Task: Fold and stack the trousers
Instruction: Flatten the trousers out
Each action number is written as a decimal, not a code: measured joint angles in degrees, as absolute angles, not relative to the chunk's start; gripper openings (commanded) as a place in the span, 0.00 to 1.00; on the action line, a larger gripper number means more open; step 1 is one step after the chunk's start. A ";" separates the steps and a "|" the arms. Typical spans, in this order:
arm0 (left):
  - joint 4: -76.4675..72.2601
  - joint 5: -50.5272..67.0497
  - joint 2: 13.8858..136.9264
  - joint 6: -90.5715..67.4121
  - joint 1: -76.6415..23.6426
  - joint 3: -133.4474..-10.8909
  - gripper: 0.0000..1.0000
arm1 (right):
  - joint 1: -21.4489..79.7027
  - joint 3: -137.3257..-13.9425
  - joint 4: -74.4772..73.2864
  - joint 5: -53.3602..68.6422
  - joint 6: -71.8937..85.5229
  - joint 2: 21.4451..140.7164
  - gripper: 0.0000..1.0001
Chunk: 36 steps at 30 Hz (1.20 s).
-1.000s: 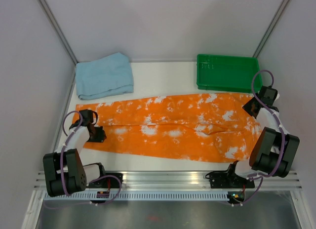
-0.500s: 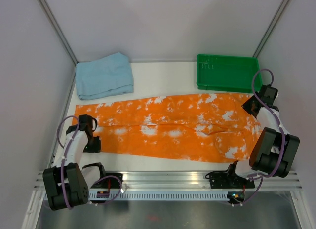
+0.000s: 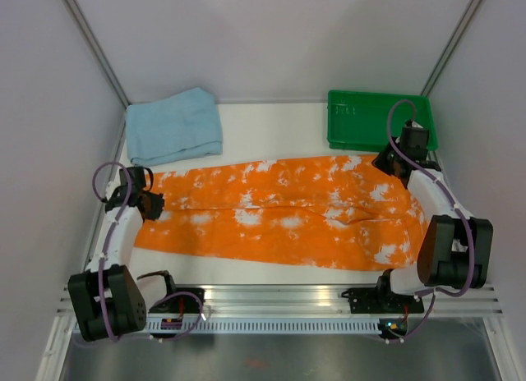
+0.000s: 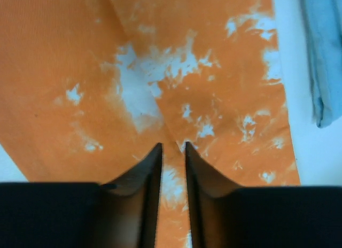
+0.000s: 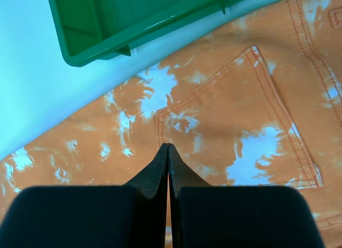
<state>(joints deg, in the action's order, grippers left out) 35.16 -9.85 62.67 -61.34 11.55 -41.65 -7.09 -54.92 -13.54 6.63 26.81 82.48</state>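
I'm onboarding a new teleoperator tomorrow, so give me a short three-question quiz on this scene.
1. True or false: the trousers lie inside the green tray.
2. The right gripper is: A) wide open, B) shut, C) clamped on the tray.
3. What lies at the far left corner of the table?

Key: 1 false, they are spread on the table, outside the tray; 2 B; 3 a folded light blue cloth.
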 measured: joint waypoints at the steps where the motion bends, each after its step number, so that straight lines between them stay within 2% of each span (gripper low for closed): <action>1: 34.33 -9.37 63.92 -62.28 11.55 -40.32 0.10 | -6.85 -54.92 -13.58 6.61 27.14 82.61 0.00; 2: 33.32 -8.75 65.25 -62.78 11.55 -38.76 0.03 | -6.55 -54.92 -13.61 6.57 27.42 82.83 0.00; 3: 32.42 -8.40 66.35 -63.44 11.55 -37.34 0.02 | -6.17 -54.94 -13.61 6.44 27.73 83.02 0.00; 7: 28.12 -6.81 70.87 -65.84 11.55 -31.40 0.02 | -2.92 -55.44 -13.72 5.96 28.75 84.23 0.00; 12: 23.09 -5.72 72.82 -68.34 11.77 -30.85 0.02 | 2.20 -56.77 -13.76 5.39 29.87 86.28 0.00; 17: 24.08 -5.89 72.95 -73.38 11.77 -30.76 0.02 | 5.61 -58.92 -13.80 4.62 30.37 88.84 0.00; 30: 45.25 -8.47 74.96 -85.12 11.77 -36.23 0.02 | 7.22 -63.46 -14.02 4.21 30.22 96.38 0.00; 36: 51.86 -8.99 75.88 -85.56 11.77 -37.21 0.02 | 17.56 -72.49 -13.78 5.65 26.48 103.24 0.00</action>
<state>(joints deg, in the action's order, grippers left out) 51.86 -8.99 75.88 -85.56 11.77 -37.21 17.56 -72.49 -13.78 5.65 26.48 103.24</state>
